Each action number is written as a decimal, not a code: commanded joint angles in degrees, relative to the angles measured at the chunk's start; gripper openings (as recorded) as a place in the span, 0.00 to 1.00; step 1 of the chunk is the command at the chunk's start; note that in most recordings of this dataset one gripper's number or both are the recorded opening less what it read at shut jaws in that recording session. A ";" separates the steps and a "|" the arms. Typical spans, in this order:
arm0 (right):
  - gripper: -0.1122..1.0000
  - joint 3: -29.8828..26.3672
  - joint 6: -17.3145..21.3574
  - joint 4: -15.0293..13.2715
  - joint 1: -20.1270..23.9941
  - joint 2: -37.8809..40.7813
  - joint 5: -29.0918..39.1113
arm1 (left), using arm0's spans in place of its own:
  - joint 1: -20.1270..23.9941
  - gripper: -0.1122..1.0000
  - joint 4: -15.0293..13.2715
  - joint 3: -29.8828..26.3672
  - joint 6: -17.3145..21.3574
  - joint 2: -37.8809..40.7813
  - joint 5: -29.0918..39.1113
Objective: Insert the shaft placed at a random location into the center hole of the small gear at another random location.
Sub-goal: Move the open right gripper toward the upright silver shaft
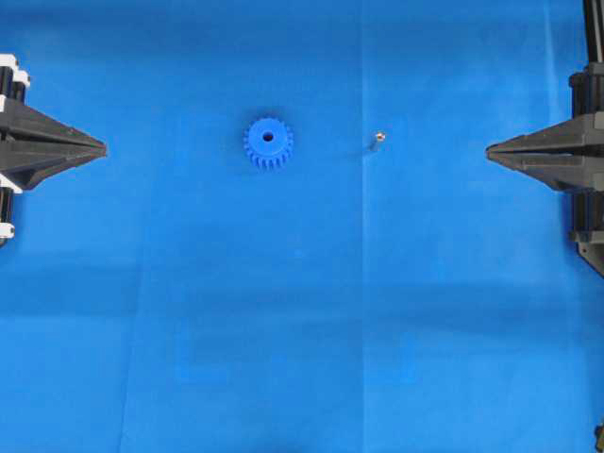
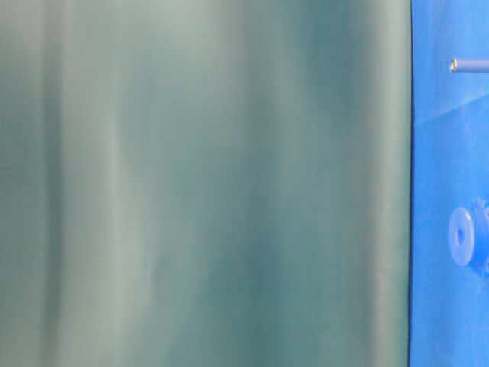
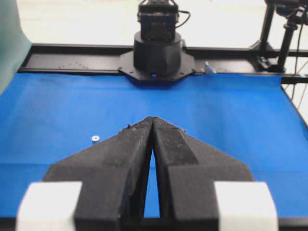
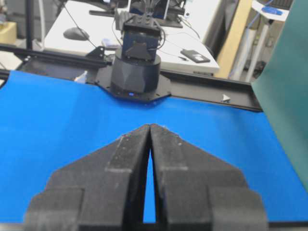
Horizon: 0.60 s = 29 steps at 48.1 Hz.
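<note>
Shaft (image 1: 376, 140): tiny metal pin standing on the cloth (image 1: 302, 330), nearer its far edge; stiff, slick, tips easily; I'd pinch mid-length.
Gear (image 1: 268, 142): beside it, apart; light, rigid.
My left gripper (image 1: 102, 148): closed, empty.
My right gripper (image 1: 489, 151): closed, empty.

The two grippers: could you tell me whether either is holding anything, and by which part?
Nothing is held. The left gripper and right gripper are shut empty; the shaft stands on the cloth.

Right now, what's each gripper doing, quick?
Left gripper: closed, holding nothing.
Right gripper: closed, holding nothing.
</note>
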 commanded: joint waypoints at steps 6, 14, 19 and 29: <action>0.05 -1.49 -1.23 -0.44 -1.49 1.23 1.05 | 0.00 0.10 0.00 -0.97 -0.35 0.70 -0.53; 0.05 -1.76 -1.58 -0.35 -3.08 3.52 1.23 | 0.00 0.10 0.00 -0.88 0.00 0.35 -0.79; 0.05 -1.41 -1.58 -0.35 -4.57 5.45 1.23 | 0.00 0.10 0.00 -0.79 0.26 0.26 -1.05; 0.08 -0.88 -1.32 0.18 -7.56 12.13 -1.67 | 0.00 0.10 -0.09 -0.53 0.09 0.26 -1.14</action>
